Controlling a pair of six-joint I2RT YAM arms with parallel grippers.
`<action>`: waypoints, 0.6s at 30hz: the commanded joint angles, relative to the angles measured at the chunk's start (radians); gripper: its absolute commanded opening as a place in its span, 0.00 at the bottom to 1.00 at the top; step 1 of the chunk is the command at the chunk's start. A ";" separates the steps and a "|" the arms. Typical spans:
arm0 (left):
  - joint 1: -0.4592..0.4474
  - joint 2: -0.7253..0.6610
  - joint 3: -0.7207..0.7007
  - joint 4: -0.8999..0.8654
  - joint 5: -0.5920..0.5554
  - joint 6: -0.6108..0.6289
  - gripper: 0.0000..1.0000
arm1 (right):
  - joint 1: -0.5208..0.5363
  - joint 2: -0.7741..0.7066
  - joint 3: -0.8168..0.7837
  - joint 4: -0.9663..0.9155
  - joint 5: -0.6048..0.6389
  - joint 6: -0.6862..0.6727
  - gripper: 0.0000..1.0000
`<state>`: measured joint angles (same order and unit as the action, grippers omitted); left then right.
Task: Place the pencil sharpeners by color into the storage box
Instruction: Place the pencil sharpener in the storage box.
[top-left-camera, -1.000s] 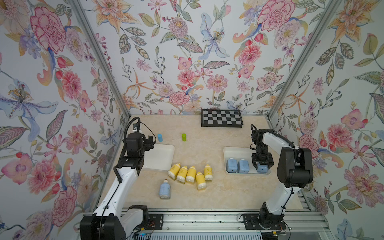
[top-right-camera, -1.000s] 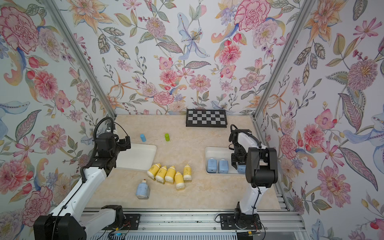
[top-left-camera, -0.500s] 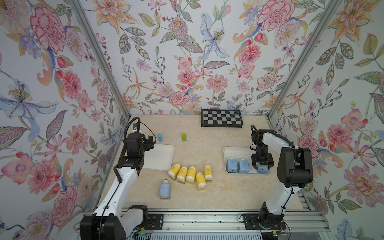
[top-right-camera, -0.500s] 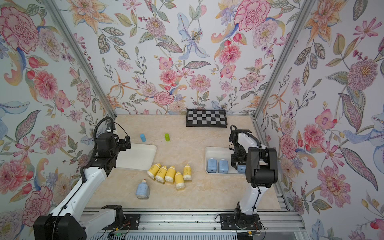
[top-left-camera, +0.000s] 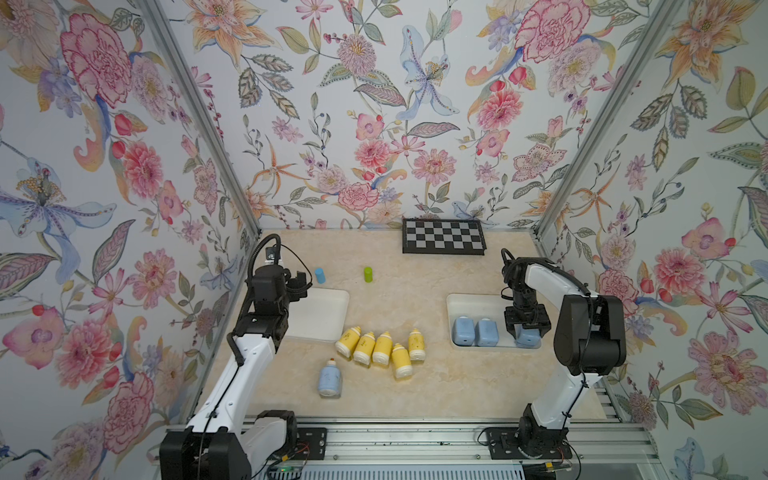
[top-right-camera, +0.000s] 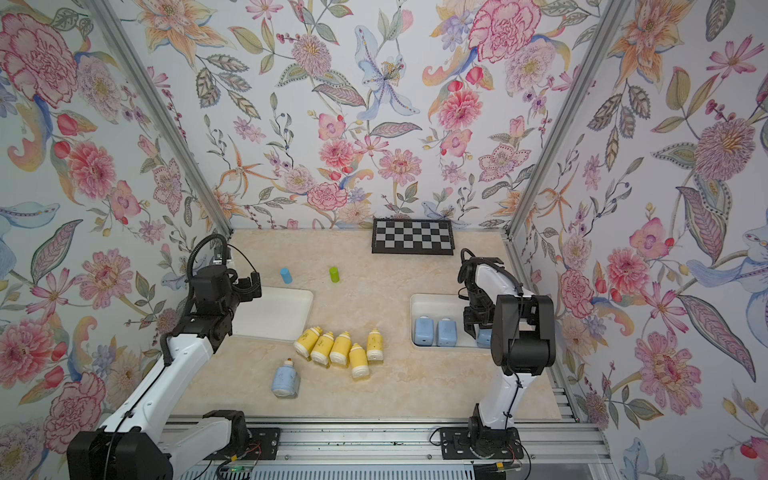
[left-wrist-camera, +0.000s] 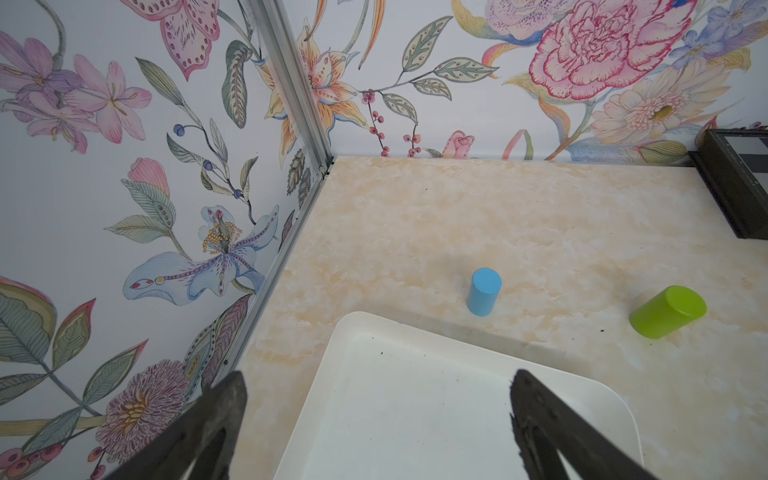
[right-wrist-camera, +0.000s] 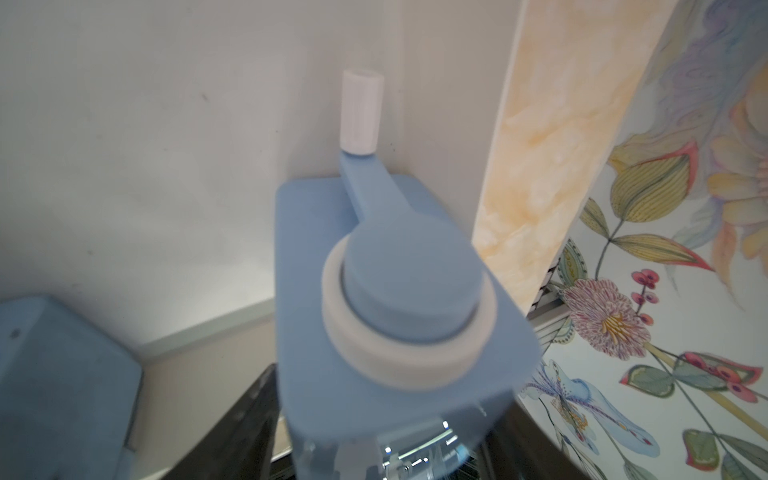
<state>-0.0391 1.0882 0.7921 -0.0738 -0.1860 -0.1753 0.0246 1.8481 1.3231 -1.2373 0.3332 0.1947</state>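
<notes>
Underneath, marbled cream surface (top-left-camera: 415, 291) across the booth floor, floral walls on three sides. Next, two white-and-black arms rising from the near rail: left arm (top-left-camera: 249, 357) reaching toward the left wall, right arm (top-left-camera: 582, 332) folded over the right side. Then black-and-grey checkerboard (top-left-camera: 443, 242) flat by the back wall. Then two shallow white trays: left storage box (top-left-camera: 320, 316) near the left wall, right storage box (top-left-camera: 473, 303) well apart on the right. Left pincer (left-wrist-camera: 378, 386) hovering above a corner of the left storage box, fingers spread wide, released. Right pincer (top-left-camera: 527, 330) pointing down into the right storage box, astride a light blue pencil sharpener (right-wrist-camera: 395, 291) with cap upward at the row's right end; clenched or released, cannot tell. Two more blue sharpeners (top-left-camera: 462, 331) side by side just left of it, along the box's near wall. Fourth blue sharpener (top-left-camera: 330, 377) lying alone on the surface toward the front. Five yellow pencil sharpeners (top-left-camera: 382, 346) lying in a tight row on the surface between the boxes, caps toward the back. Smallest, blue cylinder (top-left-camera: 319, 275) and green cylinder (top-left-camera: 368, 274), upright behind the left storage box.
</notes>
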 joint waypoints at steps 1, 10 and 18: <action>0.008 -0.020 0.009 0.016 0.013 0.000 1.00 | 0.006 -0.012 0.019 -0.040 0.029 0.010 0.71; 0.007 -0.024 0.009 0.017 0.014 0.000 0.99 | 0.011 -0.012 0.018 -0.058 0.098 0.019 0.70; 0.007 -0.024 0.009 0.018 0.013 -0.001 1.00 | 0.048 -0.033 0.035 -0.075 0.110 0.029 0.70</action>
<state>-0.0391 1.0798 0.7925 -0.0738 -0.1860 -0.1753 0.0486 1.8477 1.3235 -1.2659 0.4194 0.2050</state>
